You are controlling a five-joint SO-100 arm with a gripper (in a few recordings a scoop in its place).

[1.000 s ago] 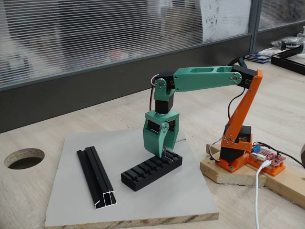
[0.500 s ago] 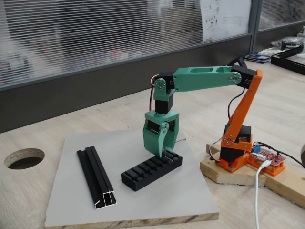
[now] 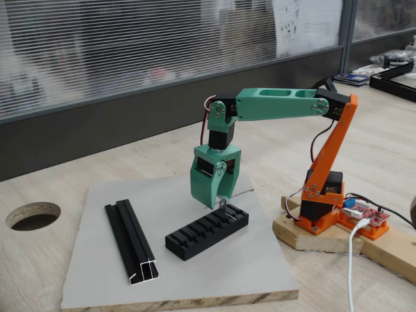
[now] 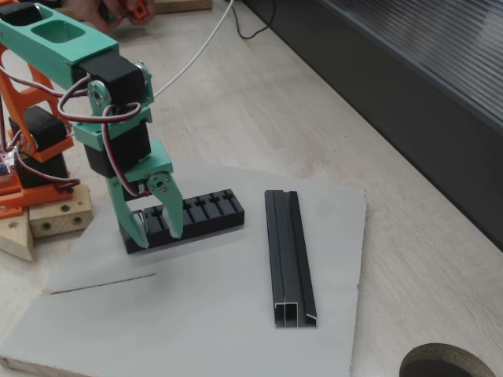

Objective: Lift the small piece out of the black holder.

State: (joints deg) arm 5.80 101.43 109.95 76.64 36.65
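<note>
The hand, partly open, hangs straight above the black holder's end slot.

We are seeing the green gripper hanging fingers-down just above the right end of the black holder, its fingers partly open. The holder is lying on a grey board, with a black channel rail resting to its left.
</note>
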